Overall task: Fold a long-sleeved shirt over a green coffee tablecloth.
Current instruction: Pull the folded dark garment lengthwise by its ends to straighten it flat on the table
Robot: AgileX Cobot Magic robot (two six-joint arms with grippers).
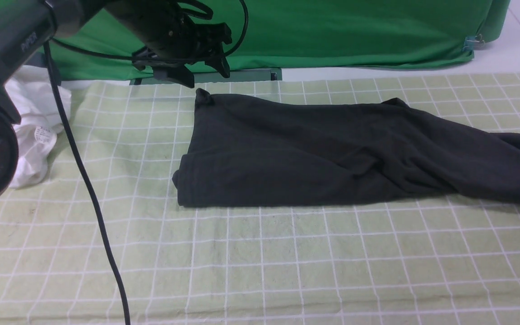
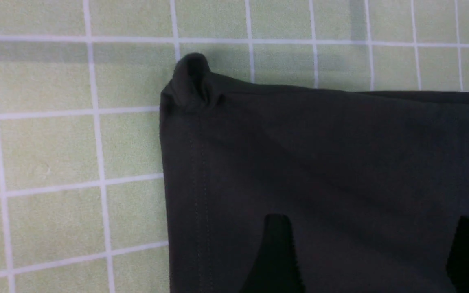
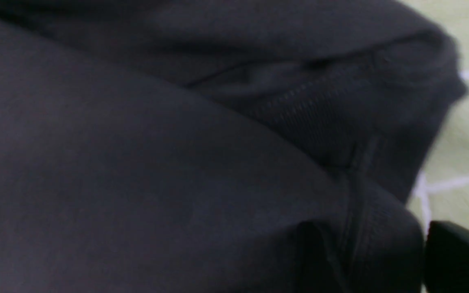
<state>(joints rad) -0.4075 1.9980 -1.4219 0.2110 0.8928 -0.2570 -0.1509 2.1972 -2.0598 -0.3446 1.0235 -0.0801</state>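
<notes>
The black long-sleeved shirt lies folded on the pale green coffee tablecloth, its right end running off the front view's right edge. My left gripper hangs open above the shirt's far left corner, which stands up in a small peak. In the left wrist view the left gripper has both dark fingertips apart over flat black cloth, holding nothing. My right gripper is out of the front view. Its wrist view is blurred, and a bunched fold of the shirt with a seam fills the gap between its two fingers.
A crumpled white garment with a small label lies at the far left of the table. A plain deep-green cloth hangs behind the table. The left arm's black cable runs down across the near left of the cloth.
</notes>
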